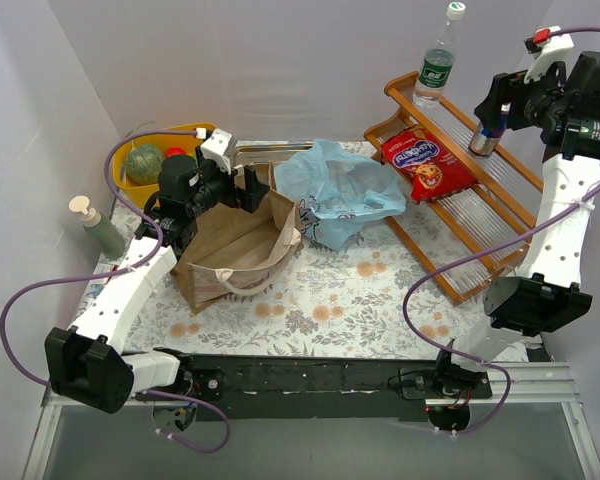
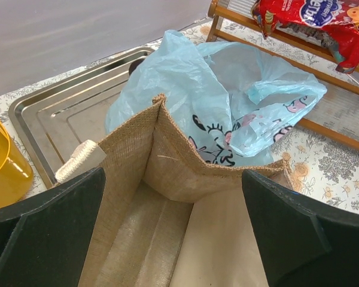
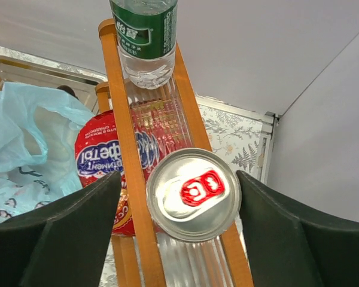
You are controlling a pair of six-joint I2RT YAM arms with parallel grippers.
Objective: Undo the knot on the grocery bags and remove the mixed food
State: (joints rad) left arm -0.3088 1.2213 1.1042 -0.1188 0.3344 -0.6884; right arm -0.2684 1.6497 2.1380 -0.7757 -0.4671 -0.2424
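Note:
The brown bag (image 1: 242,245) stands open at the left; its inside (image 2: 167,239) looks empty in the left wrist view. My left gripper (image 1: 242,190) (image 2: 172,179) is open just above its mouth. The light blue bag (image 1: 335,195) (image 2: 227,95) lies open and crumpled to the right of it. The red snack packet (image 1: 427,163) (image 3: 107,161) lies on the wooden rack (image 1: 500,215). The bottle (image 1: 438,60) (image 3: 145,36) stands at the rack's far end. The blue-silver can (image 1: 485,135) (image 3: 192,194) stands on the rack's upper shelf. My right gripper (image 1: 495,108) (image 3: 178,197) is open with a finger on each side of the can. The melon (image 1: 143,163) and a small red item (image 1: 175,153) sit in the yellow tub (image 1: 130,190).
A metal tray (image 1: 270,152) (image 2: 66,119) lies at the back behind the bags. A pump soap bottle (image 1: 98,228) stands at the left edge. White walls close in the back and both sides. The right wall is close to my right arm.

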